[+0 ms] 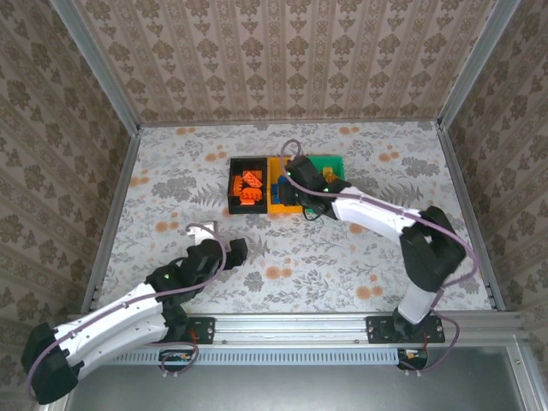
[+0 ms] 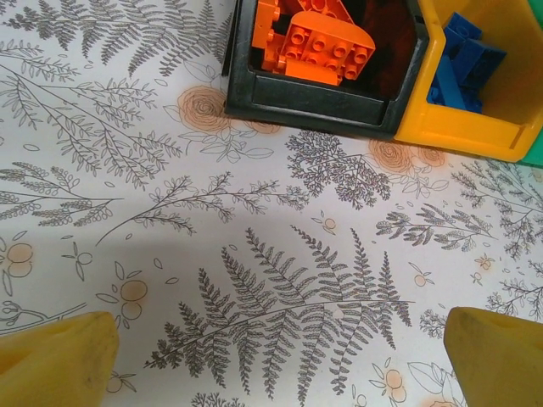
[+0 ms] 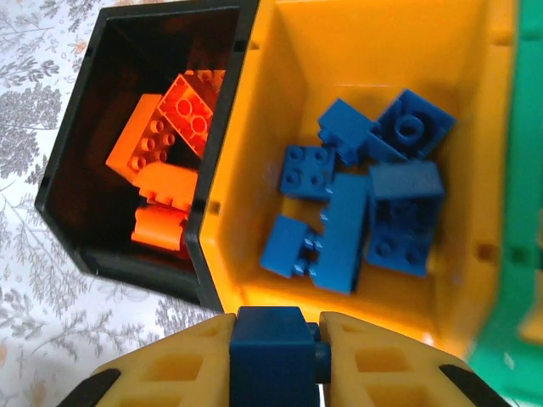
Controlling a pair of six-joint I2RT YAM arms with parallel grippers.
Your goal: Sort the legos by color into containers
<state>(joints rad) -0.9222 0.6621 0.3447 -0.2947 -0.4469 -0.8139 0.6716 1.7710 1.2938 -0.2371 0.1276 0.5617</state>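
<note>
floral surface [image 2: 254, 254]: black bin [image 3: 136, 273] upper left, red bricks [image 3: 170, 144]; yellow bin [image 3: 356, 42] centre, blue bricks [image 3: 365, 203]. right fingers [image 3: 191, 365] clamp blue brick [image 3: 271, 348] at bottom edge over yellow bin, likely to match colour; left fingers [image 2: 59, 360] wide apart, empty.

Light: bright, even, diffuse, from above. Shadows: one faint soft patch on the table [image 2: 170, 246] ahead of the left gripper [image 2: 276, 360]; black bin [image 3: 64, 220] interior dark, ahead-left of the right gripper [image 3: 276, 335]. Focus: blue bricks [image 3: 365, 203] ahead sharp; held blue brick [image 3: 273, 356] and fingers [image 3: 195, 369] blurred; green bin [image 3: 509, 280], far right at the frame edge, smeared.
</note>
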